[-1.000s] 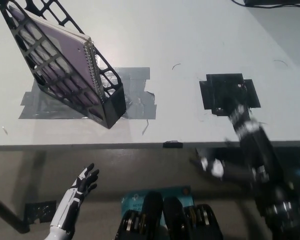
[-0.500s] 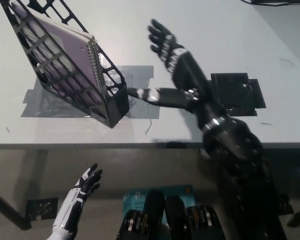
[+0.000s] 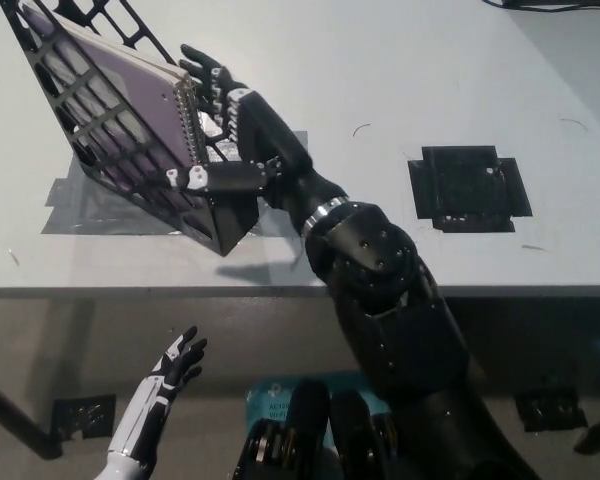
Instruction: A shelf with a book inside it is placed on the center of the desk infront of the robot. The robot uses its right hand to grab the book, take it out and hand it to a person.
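Desk (image 3: 400,90), a wide white tabletop, carries at its far left a black lattice plastic file shelf (image 3: 75,90) that leans over strips of grey tape, and the purple spiral-bound book (image 3: 120,120) stands inside it with its wire spine facing right. Black right hand (image 3: 225,130) lies against the shelf's right side with fingers spread and closed on nothing, thumb low near the book's near corner; close fingers and thumb across the spine edge before pulling, then draw along the shelf's slant so the wire binding clears the lattice. White left hand (image 3: 175,362) rests below the desk's near edge at lower left, fingers apart and empty.
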You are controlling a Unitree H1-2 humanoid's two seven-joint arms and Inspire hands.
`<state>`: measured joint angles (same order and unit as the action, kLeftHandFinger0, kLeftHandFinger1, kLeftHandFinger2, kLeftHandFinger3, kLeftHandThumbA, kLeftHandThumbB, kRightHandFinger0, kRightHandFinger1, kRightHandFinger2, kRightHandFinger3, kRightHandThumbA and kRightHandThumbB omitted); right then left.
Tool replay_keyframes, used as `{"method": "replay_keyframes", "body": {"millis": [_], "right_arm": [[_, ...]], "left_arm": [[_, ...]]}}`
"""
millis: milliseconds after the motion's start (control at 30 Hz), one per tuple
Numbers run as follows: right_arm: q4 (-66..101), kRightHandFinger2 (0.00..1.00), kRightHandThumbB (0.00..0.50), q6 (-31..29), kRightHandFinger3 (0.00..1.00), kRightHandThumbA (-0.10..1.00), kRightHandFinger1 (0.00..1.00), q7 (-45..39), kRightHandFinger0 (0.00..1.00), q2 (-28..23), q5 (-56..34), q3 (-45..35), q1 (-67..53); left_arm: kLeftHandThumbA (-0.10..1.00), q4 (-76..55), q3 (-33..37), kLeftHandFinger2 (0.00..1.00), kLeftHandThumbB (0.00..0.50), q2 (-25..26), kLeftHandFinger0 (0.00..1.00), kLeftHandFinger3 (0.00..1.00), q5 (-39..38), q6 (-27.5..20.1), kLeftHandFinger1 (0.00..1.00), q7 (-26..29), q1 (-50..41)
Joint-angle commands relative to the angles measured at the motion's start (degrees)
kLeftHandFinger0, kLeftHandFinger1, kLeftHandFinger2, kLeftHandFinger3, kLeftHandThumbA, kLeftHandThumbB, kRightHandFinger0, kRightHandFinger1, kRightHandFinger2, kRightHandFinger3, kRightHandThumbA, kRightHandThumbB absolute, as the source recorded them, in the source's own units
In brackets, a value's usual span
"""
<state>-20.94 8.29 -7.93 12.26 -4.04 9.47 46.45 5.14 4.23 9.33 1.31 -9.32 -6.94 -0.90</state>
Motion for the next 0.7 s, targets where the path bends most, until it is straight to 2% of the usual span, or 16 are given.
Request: {"method": "replay_keyframes", "body": {"millis": [0,33,67,100,233,367,467,567,667], "right_arm": [[-1.5,1.00,0.294,-3.7,1.00,1.00,1.00,0.0,1.00,1.7,1.4,0.7,4.7],[-2.2,1.00,0.318,-3.3,1.00,1.00,1.00,0.3,1.00,1.8,2.3,1.2,5.3],[-2.3,1.00,0.319,-3.1,1.00,1.00,1.00,0.4,1.00,1.9,2.5,1.3,5.5],[-2.7,1.00,0.312,-3.2,1.00,1.00,1.00,0.4,1.00,1.9,2.6,1.4,5.7],[-3.9,1.00,0.300,-3.5,1.00,1.00,1.00,0.6,1.00,2.0,3.3,1.7,6.0],[-5.3,1.00,0.278,-3.1,1.00,1.00,1.00,0.4,1.00,2.5,2.5,0.9,6.7],[-6.1,1.00,0.301,-2.2,1.00,1.00,1.00,0.5,1.00,2.7,2.3,0.5,7.6],[-9.1,1.00,0.320,-1.7,1.00,1.00,1.00,1.0,1.00,2.8,2.3,0.1,9.2],[-12.9,1.00,0.301,-3.8,1.00,1.00,1.00,0.6,1.00,2.8,1.4,-0.8,10.9]], "left_arm": [[1.00,-0.6,0.3,1.00,0.255,0.4,1.00,1.00,0.3,-2.0,1.00,-0.8,1.2],[1.00,-0.9,0.2,1.00,0.267,0.3,1.00,1.00,-0.1,-1.4,1.00,-0.9,1.1],[1.00,-1.0,0.2,1.00,0.267,0.3,1.00,1.00,-0.1,-1.1,1.00,-0.9,1.2],[1.00,-0.8,0.4,1.00,0.248,0.4,1.00,1.00,0.4,-1.8,1.00,-0.8,1.3],[1.00,-1.3,0.3,1.00,0.266,0.3,1.00,1.00,-0.3,-0.8,1.00,-1.0,1.1],[1.00,-2.1,0.4,1.00,0.256,0.3,1.00,1.00,0.1,0.0,1.00,-0.8,1.1],[1.00,-2.3,0.4,1.00,0.233,0.3,1.00,1.00,0.3,0.1,1.00,-0.7,1.2],[1.00,-2.6,0.4,1.00,0.237,0.3,1.00,1.00,0.1,0.6,1.00,-0.8,1.2],[1.00,-1.9,0.6,1.00,0.215,0.5,1.00,1.00,0.6,-1.1,1.00,-0.7,1.5]]}}
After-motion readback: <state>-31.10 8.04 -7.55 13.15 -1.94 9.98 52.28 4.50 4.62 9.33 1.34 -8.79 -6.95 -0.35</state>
